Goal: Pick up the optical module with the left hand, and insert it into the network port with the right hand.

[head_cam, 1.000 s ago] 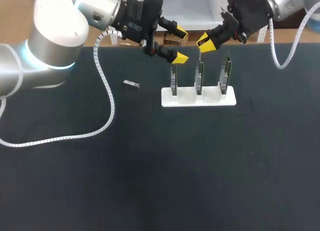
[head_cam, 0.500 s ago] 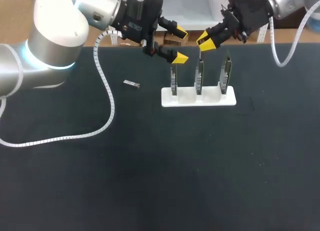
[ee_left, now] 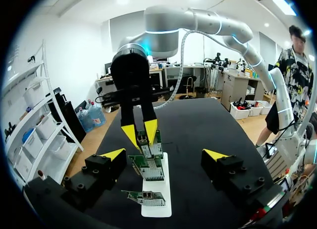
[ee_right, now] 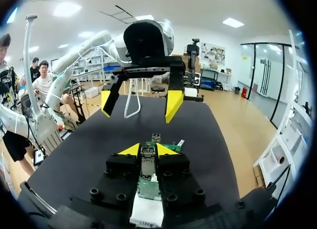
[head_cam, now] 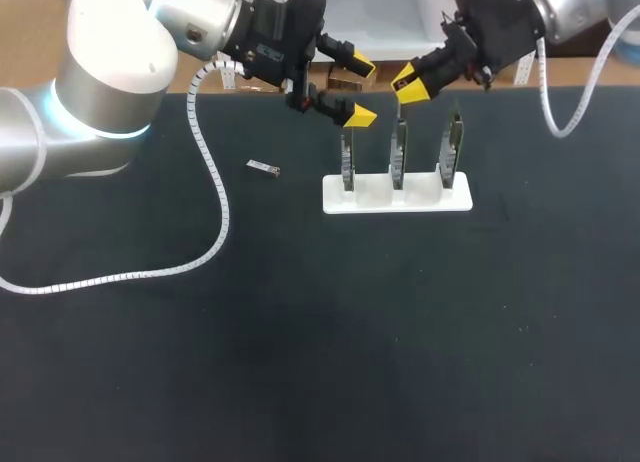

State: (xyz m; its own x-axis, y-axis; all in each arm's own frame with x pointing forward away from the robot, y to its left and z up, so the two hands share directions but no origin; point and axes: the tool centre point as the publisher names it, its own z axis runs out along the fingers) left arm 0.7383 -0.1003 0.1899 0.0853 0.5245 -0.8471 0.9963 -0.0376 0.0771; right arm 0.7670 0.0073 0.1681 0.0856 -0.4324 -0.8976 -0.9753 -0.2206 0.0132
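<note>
Stillness of the right claw [head_cam: 408, 82]
In the head view's upper right it is holding still above the middle board [head_cam: 399, 154], carrying its optical module [ee_right: 147, 157].

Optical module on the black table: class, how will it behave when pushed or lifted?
The small silver optical module looks rigid and metallic, so probably will not flex. Lying flat and boxy on the black table, it should slide rather than roll. Far smaller than the open left tool, it is likely light and easily nudged.
</note>
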